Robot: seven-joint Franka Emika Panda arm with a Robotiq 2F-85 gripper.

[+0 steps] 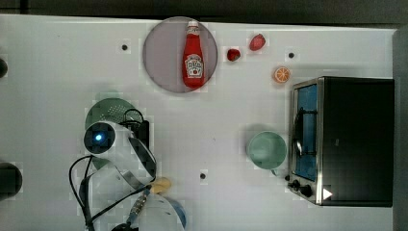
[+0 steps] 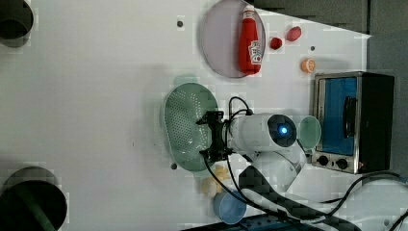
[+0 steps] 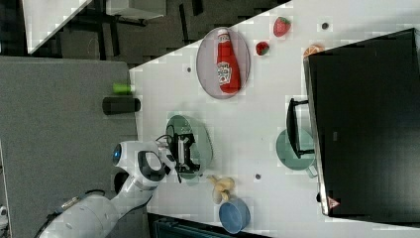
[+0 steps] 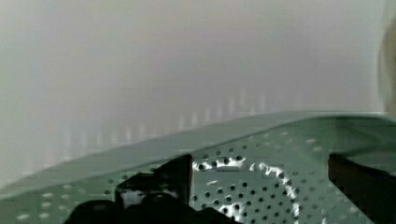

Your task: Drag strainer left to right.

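The strainer (image 2: 185,125) is a pale green oval colander full of small holes, lying on the white table at the top view's left (image 1: 108,111). My gripper (image 2: 202,136) hangs over it, fingers spread wide and open, tips down inside the bowl close to the wall on the left view's right. The right view shows the gripper (image 3: 184,153) over the strainer (image 3: 202,141) too. Up close in the wrist view, two dark fingertips (image 4: 175,179) stand apart against the perforated wall (image 4: 280,186), with nothing gripped between them. From above, the arm's wrist (image 1: 98,137) covers part of the strainer.
A grey-pink plate (image 1: 159,53) holds a ketchup bottle (image 1: 194,55). Two strawberries (image 1: 257,42), an orange slice (image 1: 282,74), a mint cup (image 1: 266,149) and a toaster oven (image 1: 351,139) sit at the top view's right. A banana (image 1: 161,184) and blue bowl (image 2: 230,208) lie by the arm.
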